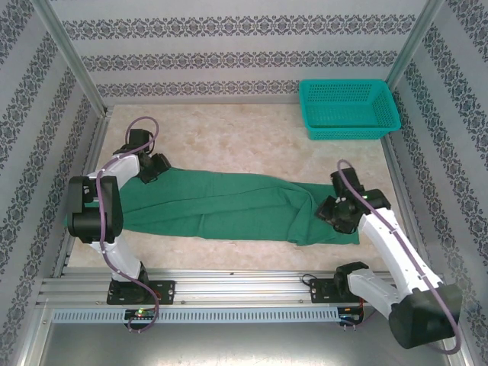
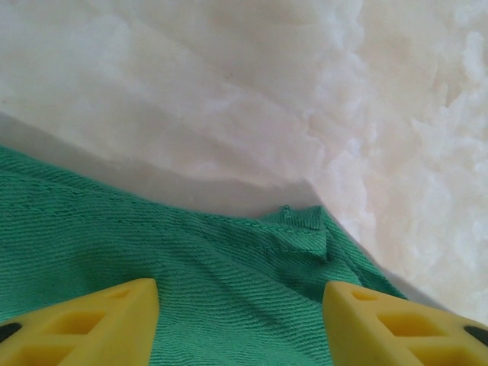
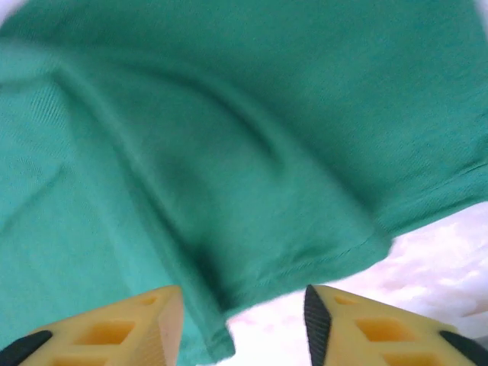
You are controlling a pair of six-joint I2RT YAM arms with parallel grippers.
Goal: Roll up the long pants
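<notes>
So the long pants (image 1: 229, 204) are laid out flat and full length across the table (image 1: 229, 137), which makes sense to me, since you want the cloth smooth before you roll from one end. The left gripper (image 1: 152, 168) sits over one end with its jaws about half open and nothing pinched; the cloth lies flat between its yellow fingers (image 2: 99, 320), and a corner of the fabric pokes out just ahead of them. The right gripper (image 1: 339, 215) is at the other end, jaws apart too, with the hem edge right in front of its tips. That wrist view is blurry, but I don't see cloth clamped. My guess is both are lining up for a grab.
</notes>
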